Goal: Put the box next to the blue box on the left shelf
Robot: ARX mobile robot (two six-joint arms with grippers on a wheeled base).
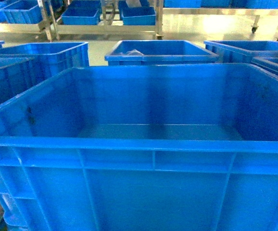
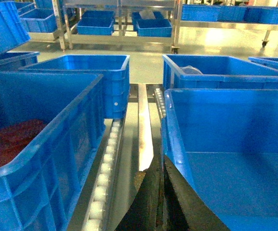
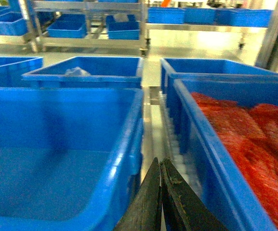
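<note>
The box (image 1: pixel 139 144) is a large bright blue crate with a thick rim and ribbed front wall, and it fills the head view, empty inside. My left gripper (image 2: pixel 159 166) is shut, its tip at the outer edge of the box's left rim (image 2: pixel 170 130), over the gap beside the roller lane. My right gripper (image 3: pixel 160 163) is shut too, in the narrow gap just outside the box's right wall (image 3: pixel 129 144). Neither gripper shows in the head view. Left of the box stands another blue box (image 2: pixel 47 144) holding something red.
A roller track (image 2: pixel 105 163) and a metal rail (image 2: pixel 144 130) run between the lanes. A crate full of red material (image 3: pixel 254 130) stands close on the right. More blue crates (image 1: pixel 160 52) sit behind, and metal racks (image 1: pixel 105 19) with crates line the back.
</note>
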